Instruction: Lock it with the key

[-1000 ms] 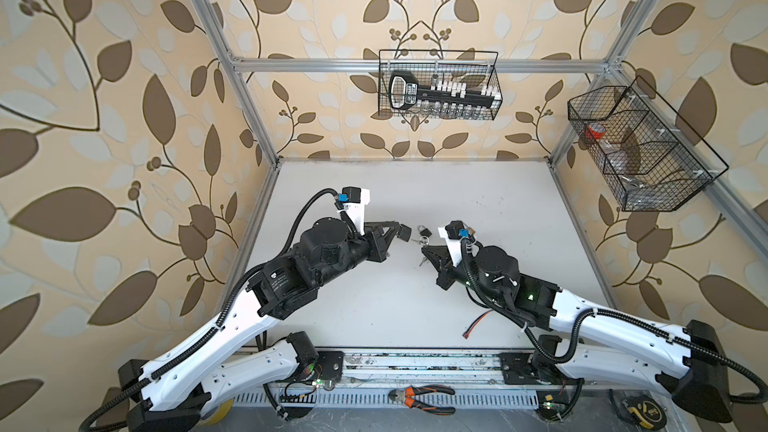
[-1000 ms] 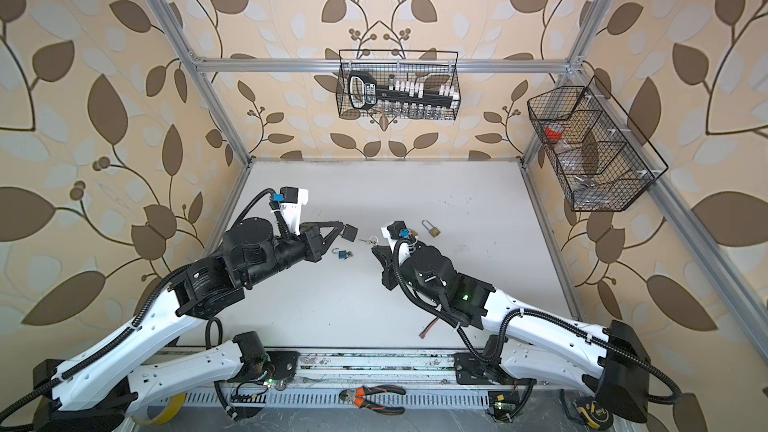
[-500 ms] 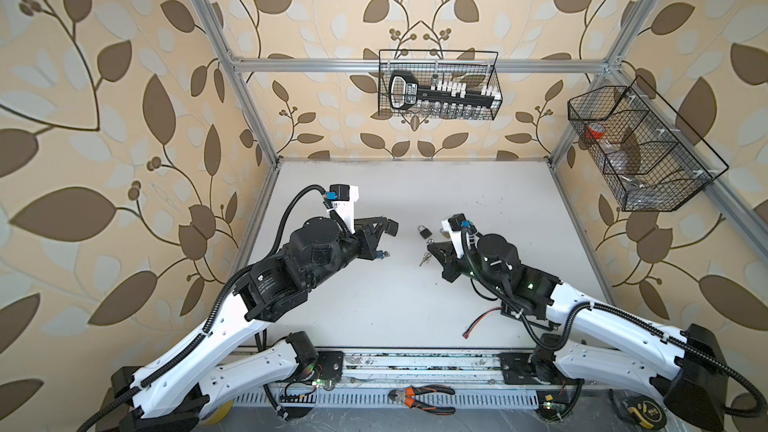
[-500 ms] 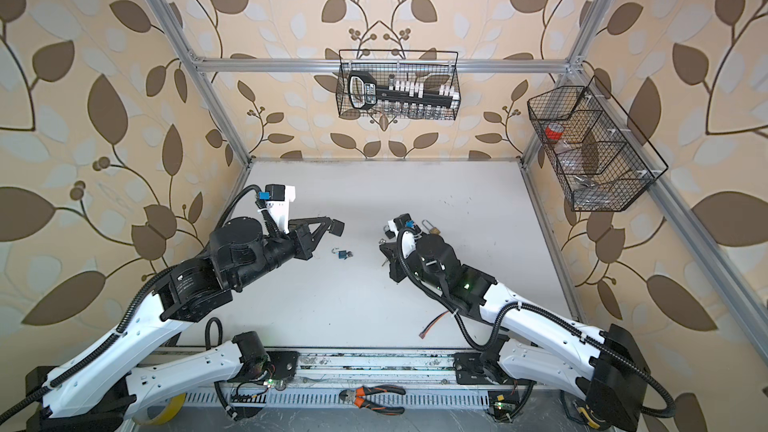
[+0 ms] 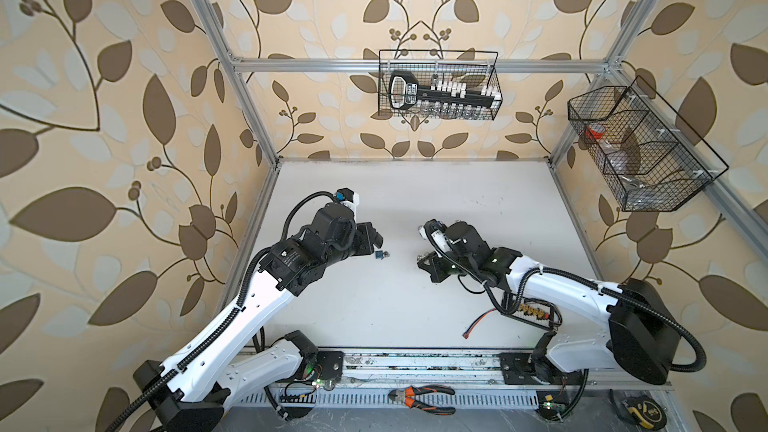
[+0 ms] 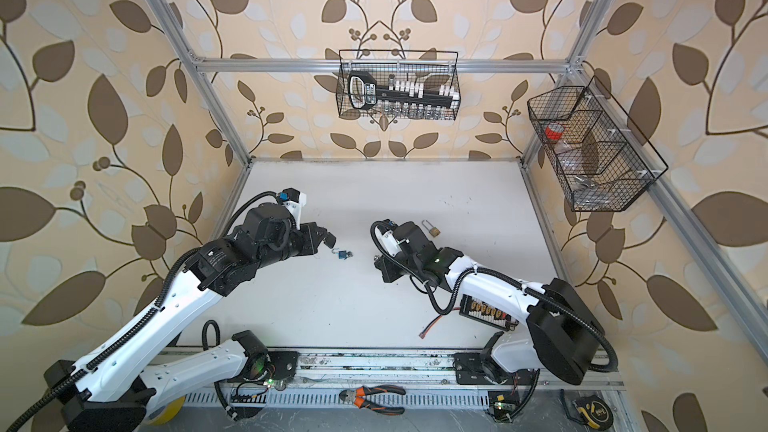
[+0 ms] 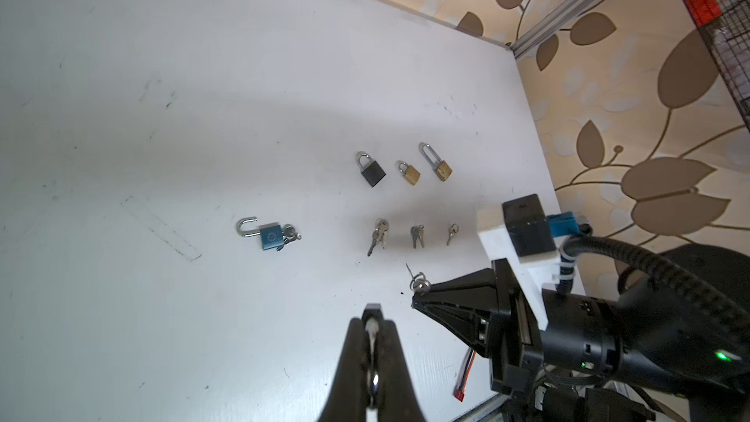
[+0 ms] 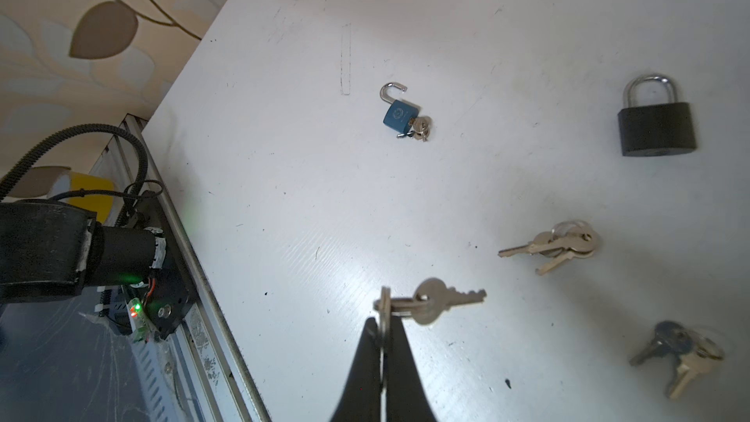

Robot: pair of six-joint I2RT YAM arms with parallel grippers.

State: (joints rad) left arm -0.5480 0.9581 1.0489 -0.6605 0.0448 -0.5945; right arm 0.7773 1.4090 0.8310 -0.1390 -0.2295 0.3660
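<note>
Padlock (image 8: 399, 115) blue, squarish, steel U-shackle (image 8: 389, 88) open; R tool (image 8: 382, 323) pinches key ring (image 8: 382, 299)

both top views overlook the whole table (image 5: 415, 201); wrist views hover close.

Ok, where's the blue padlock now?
In both top views the blue padlock lies on the table left of centre, just beyond the left claw, shackle open.

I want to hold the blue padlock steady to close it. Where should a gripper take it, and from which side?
Probably from above, pinching the blue padlock across its body's two bare side edges: it lies flat, open shackle at one end, key at the other.
</note>
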